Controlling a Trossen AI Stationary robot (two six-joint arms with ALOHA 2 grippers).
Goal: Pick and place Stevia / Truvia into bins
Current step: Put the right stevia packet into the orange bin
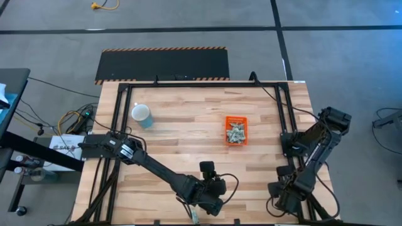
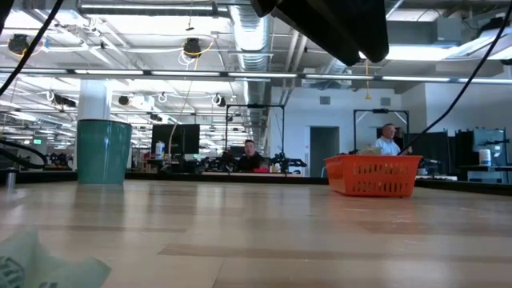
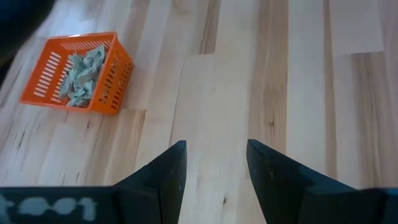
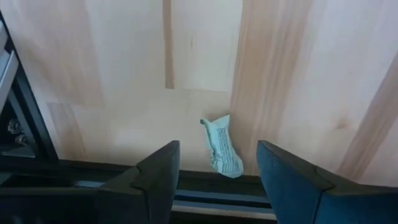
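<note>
Sweetener packet [image 4: 222, 148], one loose, crumpled, flat on desk [image 4: 124, 74] at its near edge before the right tool [image 4: 217, 165], fingers spread, empty; light, limp paper, best pinched across its raised middle; others fill the orange tray [image 1: 236, 130]; left tool [image 3: 214, 155] spread, empty.

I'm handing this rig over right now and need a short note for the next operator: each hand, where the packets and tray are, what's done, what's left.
Left hand: open, empty, well above bare wood at the near table edge, facing the orange tray.
Right hand: open, empty, at the near right edge, one loose packet lying between its fingers, not gripped.
Tray: right of centre, holding a pile of packets.
Cup: far left, untouched.
Done: most packets binned.
Left: the packet at the right hand; another seems to lie by the near edge.
</note>
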